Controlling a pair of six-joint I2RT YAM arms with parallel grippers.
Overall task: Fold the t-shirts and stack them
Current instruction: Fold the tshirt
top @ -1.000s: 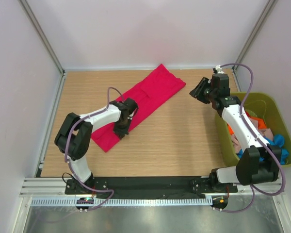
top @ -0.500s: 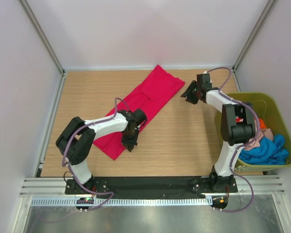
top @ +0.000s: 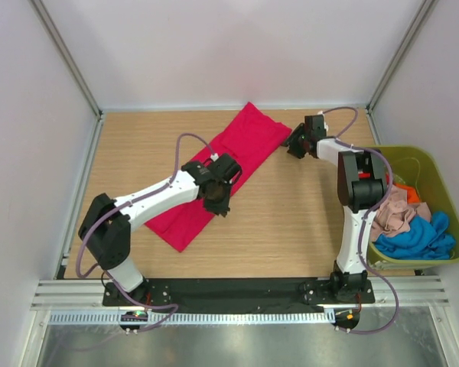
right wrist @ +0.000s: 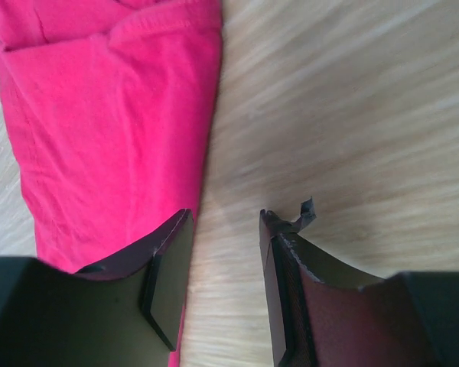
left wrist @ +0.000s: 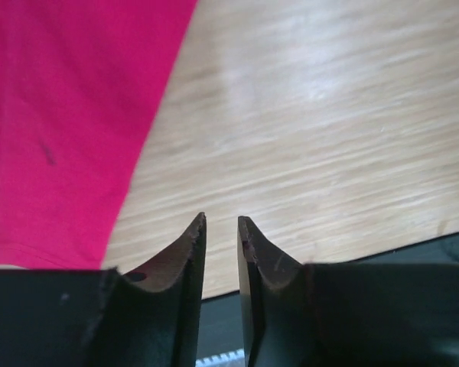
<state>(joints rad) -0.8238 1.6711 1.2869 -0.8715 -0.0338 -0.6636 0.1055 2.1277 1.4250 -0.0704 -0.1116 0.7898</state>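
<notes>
The crimson t-shirt [top: 245, 141] lies folded into a long, smooth strip, slanting across the wooden tabletop [top: 291, 222]. The left claw [left wrist: 222, 222] hangs just beside its long edge, slightly parted and empty. The right claw [right wrist: 226, 214] is at its far end, parted wider and also empty.

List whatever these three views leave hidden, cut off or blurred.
- Top view: the left arm crosses the red t-shirt, hiding its middle.
- Top view: the right arm covers the left side of the tub; the shirts inside cannot be counted.
- Left wrist: the red t-shirt runs off the top and left edges.
- Right wrist: one finger hides the shirt's near end; the table is blurred.
</notes>
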